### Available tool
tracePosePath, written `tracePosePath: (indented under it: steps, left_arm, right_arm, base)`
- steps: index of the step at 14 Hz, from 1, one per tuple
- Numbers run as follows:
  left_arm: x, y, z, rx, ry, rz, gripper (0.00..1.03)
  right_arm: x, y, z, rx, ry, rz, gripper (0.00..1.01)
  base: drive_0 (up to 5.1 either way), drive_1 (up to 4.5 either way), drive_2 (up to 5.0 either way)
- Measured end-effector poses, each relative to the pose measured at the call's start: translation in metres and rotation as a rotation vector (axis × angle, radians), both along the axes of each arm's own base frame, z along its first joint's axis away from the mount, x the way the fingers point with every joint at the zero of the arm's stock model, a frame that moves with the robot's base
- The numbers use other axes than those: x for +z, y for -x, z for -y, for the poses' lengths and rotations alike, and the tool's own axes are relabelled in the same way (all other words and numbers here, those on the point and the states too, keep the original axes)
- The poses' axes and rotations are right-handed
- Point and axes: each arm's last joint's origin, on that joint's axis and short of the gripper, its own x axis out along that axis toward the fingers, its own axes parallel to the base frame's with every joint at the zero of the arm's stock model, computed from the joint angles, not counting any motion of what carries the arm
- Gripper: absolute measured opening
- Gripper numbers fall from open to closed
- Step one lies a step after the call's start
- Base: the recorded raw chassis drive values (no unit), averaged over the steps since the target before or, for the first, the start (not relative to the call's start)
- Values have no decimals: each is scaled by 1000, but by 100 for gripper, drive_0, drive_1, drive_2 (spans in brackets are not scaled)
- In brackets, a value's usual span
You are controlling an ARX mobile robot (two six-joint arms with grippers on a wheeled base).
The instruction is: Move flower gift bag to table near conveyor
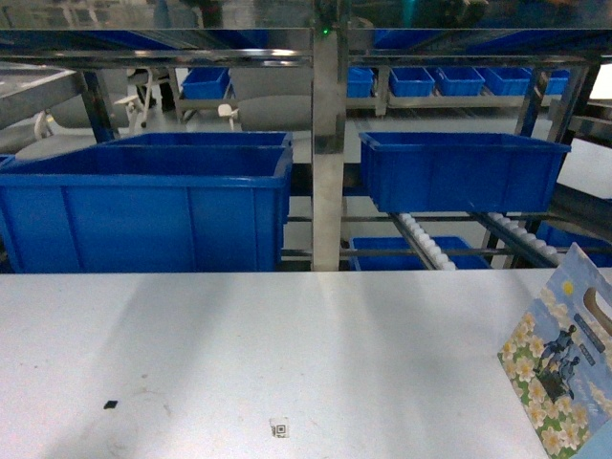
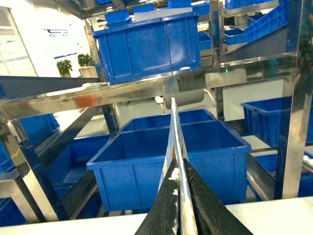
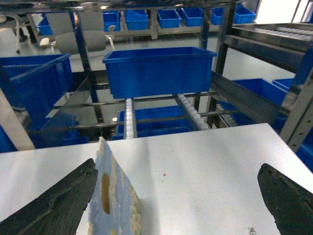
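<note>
The flower gift bag [image 1: 564, 368] stands upright on the white table [image 1: 287, 335] at its near right edge; it is pale blue with white-yellow flowers and a slot handle. In the right wrist view the bag [image 3: 110, 196] rises just inside the left finger of my open right gripper [image 3: 177, 169], with nothing gripped. My left gripper [image 2: 178, 164] is shut on a thin flat pale sheet [image 2: 174, 127] seen edge-on; I cannot tell what it is. The conveyor [image 1: 426, 244], a steel rack with white rollers, stands behind the table. Neither gripper shows in the head view.
A large blue bin [image 1: 143, 206] sits at the rack's left and a second one [image 1: 459, 172] at its right. A steel post [image 1: 327, 143] divides them. A code sticker [image 1: 279, 429] and a black mark [image 1: 111, 404] lie on the tabletop.
</note>
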Motion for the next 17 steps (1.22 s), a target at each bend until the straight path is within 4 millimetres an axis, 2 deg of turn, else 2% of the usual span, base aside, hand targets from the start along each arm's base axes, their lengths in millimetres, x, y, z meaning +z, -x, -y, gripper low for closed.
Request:
tracePosePath:
  steps: [2, 4, 7, 8, 10, 17]
  left_arm:
    - [0, 0, 0, 0, 0, 0, 2]
    - [0, 0, 0, 0, 0, 0, 2]
    - [0, 0, 0, 0, 0, 0, 2]
    - [0, 0, 0, 0, 0, 0, 2]
    - [0, 0, 0, 0, 0, 0, 2]
    - [0, 0, 0, 0, 0, 0, 2]
  right_arm:
    - [18, 22, 10, -64, -15, 35, 98]
    - [26, 40, 14, -69, -19, 48, 98]
    - [18, 82, 2, -29, -23, 25, 98]
    - [17, 90, 0, -16, -13, 24, 98]
    - [16, 97, -1, -13, -1, 27, 98]
    - [16, 97, -1, -13, 1, 23, 98]
  base:
    - [0, 0, 0]
    - [0, 0, 0]
    - [0, 0, 0]
    - [0, 0, 0]
    - [0, 0, 0]
    - [0, 0, 0]
